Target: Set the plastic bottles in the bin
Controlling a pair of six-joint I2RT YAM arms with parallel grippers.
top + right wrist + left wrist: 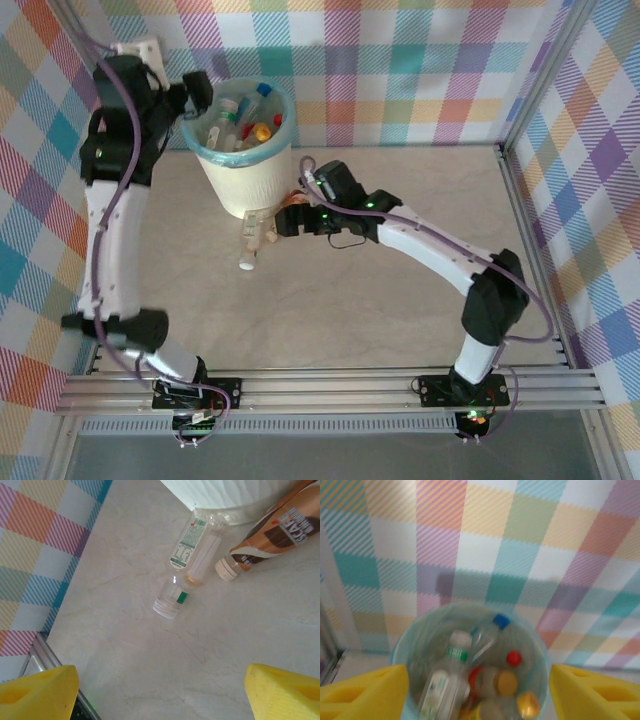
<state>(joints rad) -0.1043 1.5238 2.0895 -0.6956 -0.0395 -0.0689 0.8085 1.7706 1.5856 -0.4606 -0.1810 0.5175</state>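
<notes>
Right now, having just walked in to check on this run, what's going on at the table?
Two robot arms are tidying up. The left gripper hovers open and empty over the white bin, which holds several bottles. The right gripper, also open, hangs over the table beside the bin. Just ahead of it, two bottles lie on their sides: a clear bottle with a green-and-white label and a brown-labelled bottle next to it. Neither is gripped yet.
</notes>
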